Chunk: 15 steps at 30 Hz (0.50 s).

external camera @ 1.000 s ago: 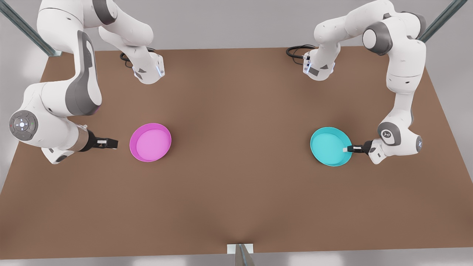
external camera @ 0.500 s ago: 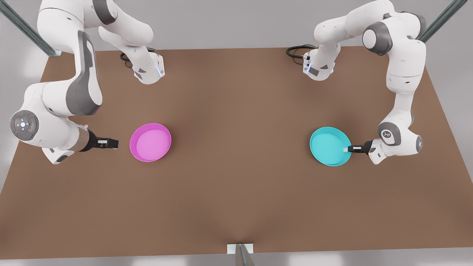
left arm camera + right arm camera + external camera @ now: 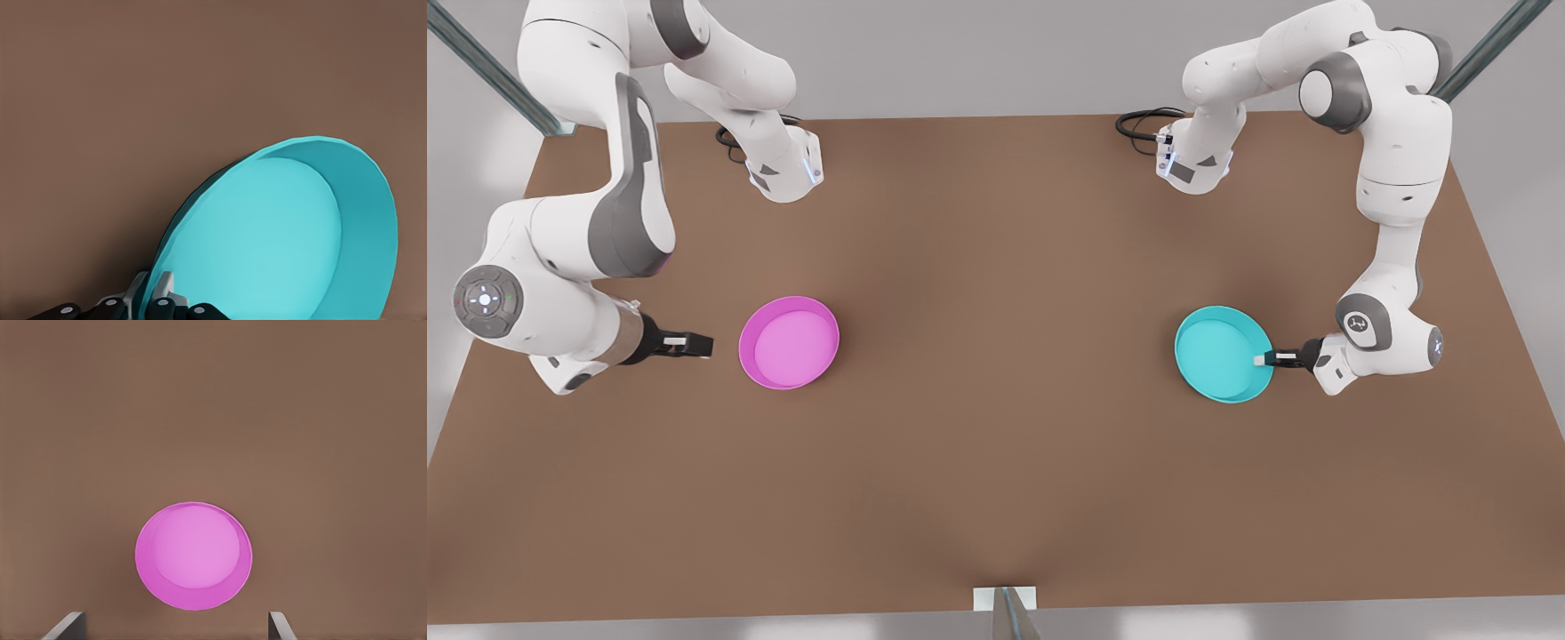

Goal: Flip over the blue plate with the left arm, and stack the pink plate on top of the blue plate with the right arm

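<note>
The blue plate (image 3: 1221, 352) lies open side up on the brown table at the front view's right. My left gripper (image 3: 1263, 359) is shut on the rim of its right edge. In the left wrist view the blue plate (image 3: 280, 247) looks tilted, with my left gripper (image 3: 155, 305) clamped on its near rim. The pink plate (image 3: 789, 342) rests open side up at the front view's left. My right gripper (image 3: 701, 344) hovers just left of it, apart from it, fingers open. In the right wrist view the pink plate (image 3: 193, 555) lies ahead of my open right gripper (image 3: 175, 631).
The brown table (image 3: 996, 462) stretches wide between the two plates and toward the front edge. Both arm bases (image 3: 783, 169) stand at the back edge with black cables. A small metal bracket (image 3: 1005, 600) sits at the front edge's middle.
The blue plate has shifted very slightly in the left gripper's hold. The right arm has crept a little toward the pink plate.
</note>
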### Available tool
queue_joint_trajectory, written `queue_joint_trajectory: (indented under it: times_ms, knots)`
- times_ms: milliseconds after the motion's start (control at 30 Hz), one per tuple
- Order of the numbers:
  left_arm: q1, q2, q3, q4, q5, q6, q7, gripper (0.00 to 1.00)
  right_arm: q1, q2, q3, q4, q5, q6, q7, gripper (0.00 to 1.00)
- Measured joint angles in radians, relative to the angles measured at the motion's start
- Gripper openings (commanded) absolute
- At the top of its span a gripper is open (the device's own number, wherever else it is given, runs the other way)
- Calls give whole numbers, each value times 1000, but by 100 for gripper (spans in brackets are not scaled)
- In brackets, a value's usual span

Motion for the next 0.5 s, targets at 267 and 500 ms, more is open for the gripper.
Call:
queue_joint_trajectory:
  times_ms: [267,500]
  knots:
    - [0,-2,0,0,30,-7,0,24,33,5,0,-3,-3,3,4,100]
    - [-2,-19,5,0,78,-27,-6,22,25,6,0,0,-1,3,3,100]
